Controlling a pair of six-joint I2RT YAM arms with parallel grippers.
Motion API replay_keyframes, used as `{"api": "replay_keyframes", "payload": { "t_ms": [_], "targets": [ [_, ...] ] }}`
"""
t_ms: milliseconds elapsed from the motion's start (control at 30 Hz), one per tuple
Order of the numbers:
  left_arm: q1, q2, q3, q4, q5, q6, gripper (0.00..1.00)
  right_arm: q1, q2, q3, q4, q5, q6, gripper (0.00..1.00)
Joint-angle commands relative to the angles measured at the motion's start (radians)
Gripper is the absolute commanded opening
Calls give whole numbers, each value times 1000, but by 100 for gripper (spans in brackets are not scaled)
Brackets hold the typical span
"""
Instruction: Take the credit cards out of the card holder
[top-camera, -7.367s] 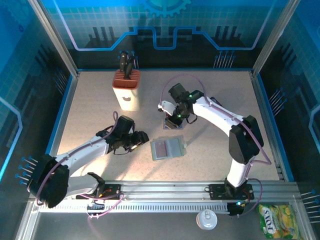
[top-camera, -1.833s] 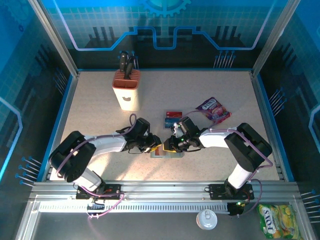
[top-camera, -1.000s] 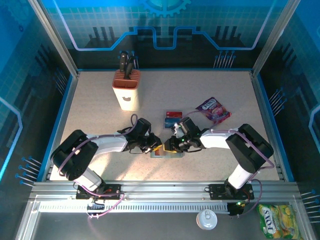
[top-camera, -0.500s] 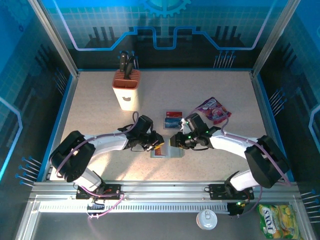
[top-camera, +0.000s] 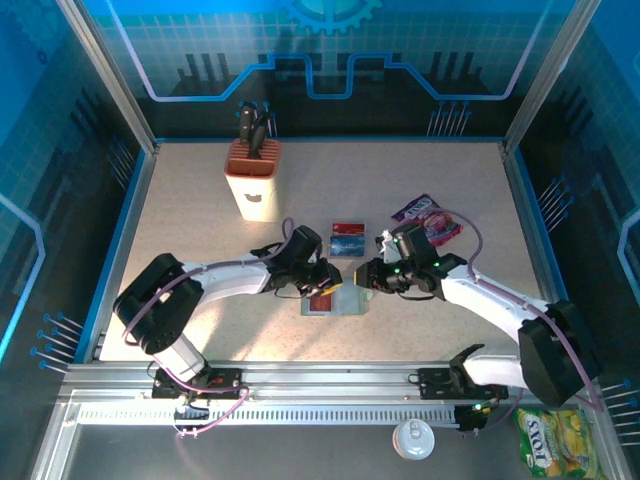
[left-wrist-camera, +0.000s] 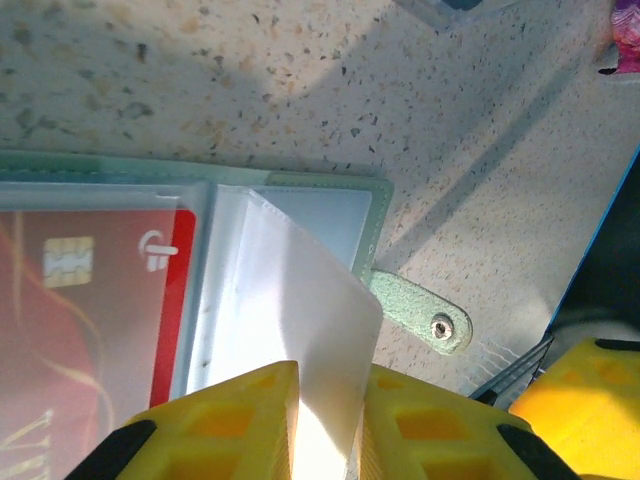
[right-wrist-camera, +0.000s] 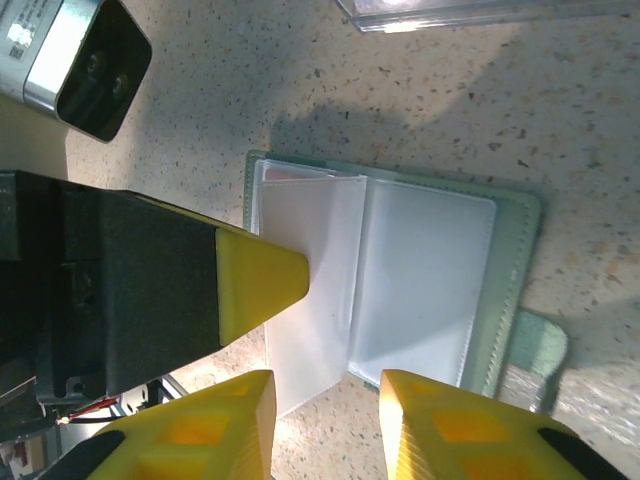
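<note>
Between the left claw's (left-wrist-camera: 330, 390) yellow fingers (left-wrist-camera: 215, 425): a clear leaf (left-wrist-camera: 290, 300) of the holder (left-wrist-camera: 380, 225), not yet pinched, curling up off the pockets beneath. Just left of that claw, tucked in a holder pocket, one card (left-wrist-camera: 90, 320), red band and chip showing. Just right of it, the holder's snap tab (left-wrist-camera: 425, 312), flat on the bench (left-wrist-camera: 250, 80).

Directly under both claws, seen from above, the holder lying open on the bench. Facing the left claw across the holder, tips close together, the right claw (right-wrist-camera: 326, 385). Fingers of that claw narrowly parted, nothing clamped between them. Just ahead of its tips, the holder's pale leaves, one lifted and one flat, with one left-claw fingertip (right-wrist-camera: 262, 285) over the nearer leaf.

Beyond both claws, apart from the holder, two more cards (top-camera: 347, 240) lying loose on the bench. Beside the right claw's wrist, a purple packet (top-camera: 428, 216). Well beyond the left claw, a knife block (top-camera: 252, 182).
</note>
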Motion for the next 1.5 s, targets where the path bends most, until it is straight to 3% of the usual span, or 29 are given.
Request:
{"api": "replay_keyframes", "payload": {
  "t_ms": [0,367,800,1467],
  "targets": [
    [-13,38,46,-29,28,20,22,-23,-42,-25,-50,3,-20,34],
    [-43,140,129,-8,53,16,22,-56,-115,-54,-92,-1,-27,35],
    [-45,159,154,-24,56,34,33,-59,-126,-65,-90,-9,-13,35],
    [48,-14,-44,5,41,51,32,28,15,11,-33,-11,27,35]
  ]
}}
